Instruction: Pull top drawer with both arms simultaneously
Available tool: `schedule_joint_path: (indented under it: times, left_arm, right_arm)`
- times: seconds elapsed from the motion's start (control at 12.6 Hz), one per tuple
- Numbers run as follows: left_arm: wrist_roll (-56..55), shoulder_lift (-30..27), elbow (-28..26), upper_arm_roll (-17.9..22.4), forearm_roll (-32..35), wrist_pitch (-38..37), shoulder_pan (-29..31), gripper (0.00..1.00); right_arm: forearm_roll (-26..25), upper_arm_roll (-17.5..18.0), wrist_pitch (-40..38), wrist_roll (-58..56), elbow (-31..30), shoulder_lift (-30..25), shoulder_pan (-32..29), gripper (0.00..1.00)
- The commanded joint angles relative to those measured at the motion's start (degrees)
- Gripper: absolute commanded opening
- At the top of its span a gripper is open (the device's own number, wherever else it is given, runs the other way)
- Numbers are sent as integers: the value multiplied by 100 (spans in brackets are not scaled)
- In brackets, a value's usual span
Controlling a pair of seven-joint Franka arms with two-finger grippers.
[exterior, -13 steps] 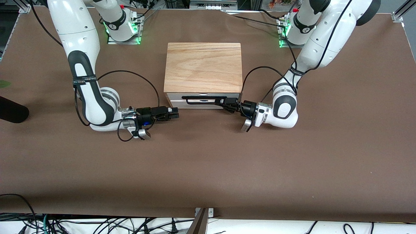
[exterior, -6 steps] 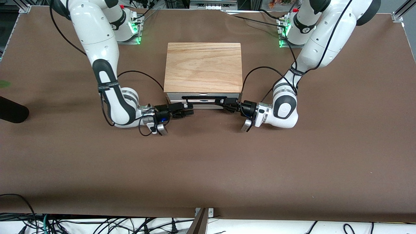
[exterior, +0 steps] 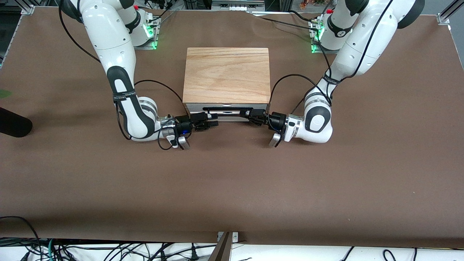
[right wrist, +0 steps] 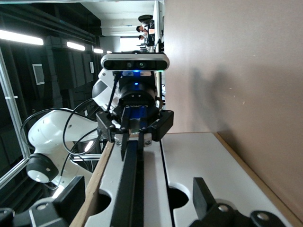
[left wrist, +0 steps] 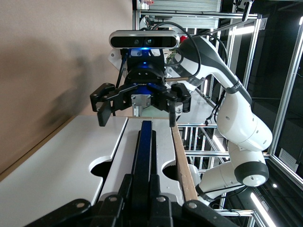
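Observation:
The top drawer (exterior: 235, 112) has a white front under the box's wood top and a thin black bar handle (exterior: 228, 108). It looks closed. My left gripper (exterior: 251, 116) is shut on the handle at the end toward the left arm. In the left wrist view my left gripper (left wrist: 142, 184) clamps the bar (left wrist: 144, 142). My right gripper (exterior: 214, 120) is open at the handle's other end. In the right wrist view my right gripper (right wrist: 137, 196) has its fingers spread on either side of the bar (right wrist: 130, 175), not touching it.
The wood-topped box (exterior: 227, 74) stands mid-table between the two arm bases. A lower white panel (left wrist: 61, 161) with a half-round cutout lies below the top drawer. A dark object (exterior: 12, 125) lies at the table edge by the right arm's end.
My right arm has swung toward the box and brought its open gripper from beside the box to the handle's end. My left arm and the drawer have not moved.

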Motion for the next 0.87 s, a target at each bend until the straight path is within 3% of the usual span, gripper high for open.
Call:
schedule_joint_path:
  times: [0.0, 0.16, 0.32, 0.56, 0.64, 0.79]
  left_arm:
    - [24, -58, -102, -12, -136, -10, 6, 0]
    - [24, -58, -102, -12, -136, -19, 15, 0]
    - [33, -58, -102, -12, -136, -71, 15, 0]
    - [24, -58, -102, -12, -136, -142, 41, 0]
    - [24, -58, -102, -12, -136, -151, 41, 0]
    - [24, -58, -102, -20, -136, -151, 41, 0]
  right_arm:
    - [93, -22, -191, -131, -260, -216, -18, 99]
    - [85, -57, -261, -140, -418, -322, -18, 89]
    - [58, -144, -375, -314, -524, -366, -18, 58]
    - [50, -224, -490, -368, -542, -357, -18, 27]
    - [50, -224, -490, -368, -542, -357, -36, 21]
    - [50, -233, -490, -368, -542, -357, -18, 20]
